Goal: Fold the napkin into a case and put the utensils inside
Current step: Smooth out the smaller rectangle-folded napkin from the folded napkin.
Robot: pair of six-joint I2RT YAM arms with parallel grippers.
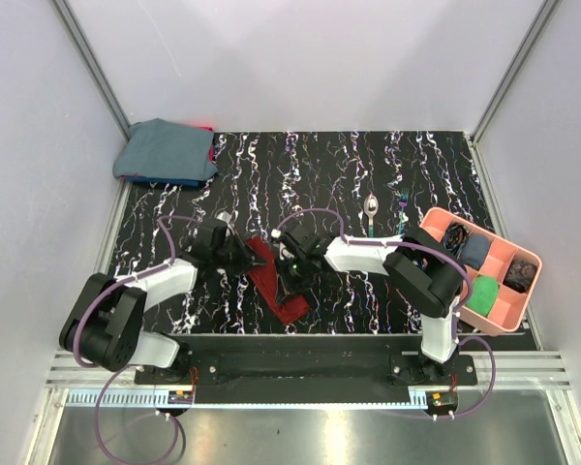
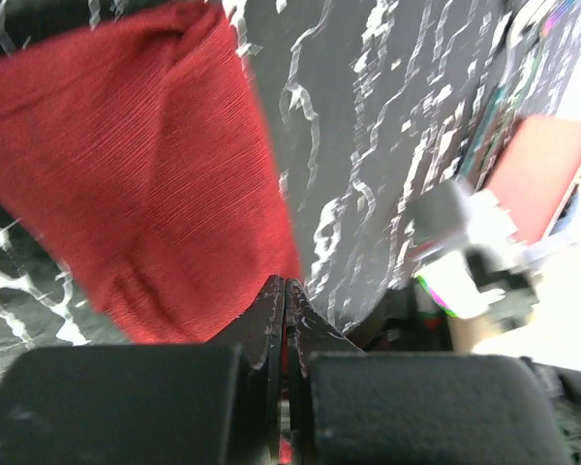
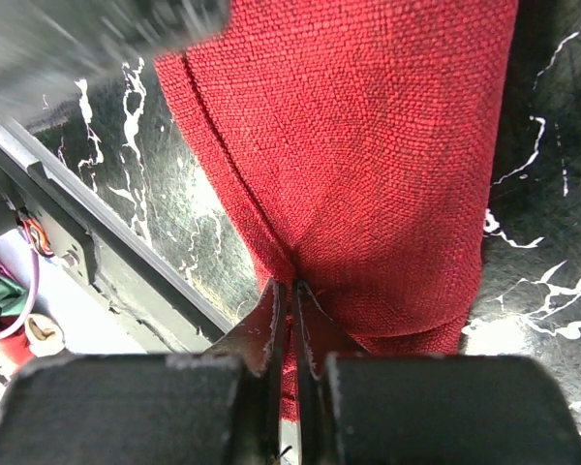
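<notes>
While only the right gripper pinches it, the napkin [image 1: 290, 305] lies as a narrow dark red folded strip, slanted, close to the front edge of the black marbled table [image 1: 300, 174] and between the two arms.

- Left gripper [image 1: 243, 254]: at the strip's far-left end. In the left wrist view, the jaws are closed together with the tips empty at the edge of the cloth [image 2: 155, 174].
- Right gripper [image 1: 289, 276]: over the middle of the strip. In the right wrist view, the jaws are pressed together on a gathered fold of the red weave [image 3: 368, 145], with creases running out from the tips [image 3: 290, 289].
- Spoon [image 1: 370, 208]: silver bowl, dark handle, flat on the table well behind the napkin and to its right.
- Teal-handled piece [image 1: 403, 209]: just beside the spoon, nearly parallel to it.
- Pink tray [image 1: 436, 215]: at the right edge of the table, near the utensils, with small items in its compartments.
- Blue-grey cloth bundle [image 1: 165, 150]: at the far left corner, well apart from everything else.
</notes>
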